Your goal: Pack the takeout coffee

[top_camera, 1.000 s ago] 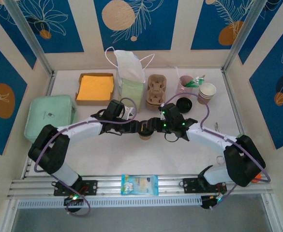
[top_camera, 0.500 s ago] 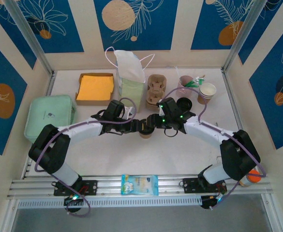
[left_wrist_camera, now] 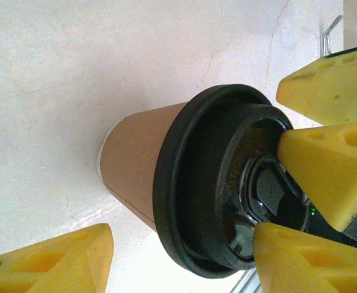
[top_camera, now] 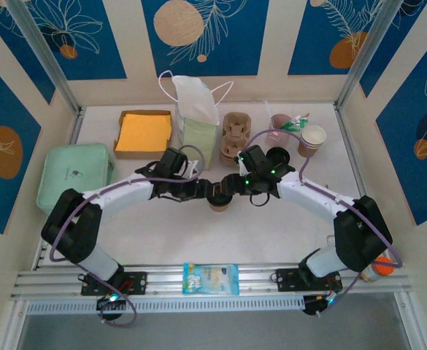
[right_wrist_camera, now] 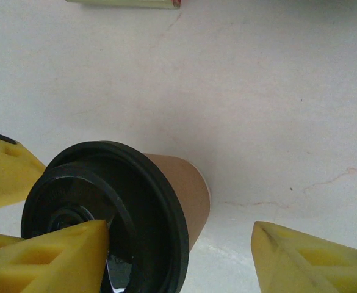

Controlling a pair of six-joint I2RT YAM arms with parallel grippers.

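Both end effectors meet at the middle of the counter (top_camera: 162,233), and you have the takeout coffee (top_camera: 219,200) right between them. Your left end effector (left_wrist_camera: 181,238) stands open around the cup. In the left wrist view one yellow finger (left_wrist_camera: 50,259) sits clear of the kraft wall with bare counter between. The other finger (left_wrist_camera: 306,259) lies at the rim of the black lid (left_wrist_camera: 209,183), seemingly touching it, so nothing is clamped. Your right end effector (right_wrist_camera: 178,229) is open as well, but narrower than the cup's lid. In the right wrist view one of its pads (right_wrist_camera: 50,259) lies over the top of the lid, and the opposite pad (right_wrist_camera: 312,262) is well apart from the cup's side; it has hold of nothing. The coffee stands on its base on the counter with the lid on, and the lid faces both wrist cameras. From above, you see the two arms reach in from either side, their tips coming together over the cup. Behind the cup, toward the back wall, stands the pale green bag (top_camera: 198,138) with the brown cup carrier (top_camera: 236,135) just beside it; the coffee is near them but apart from both. A round black disc (top_camera: 277,155) lies just beside the right arm.
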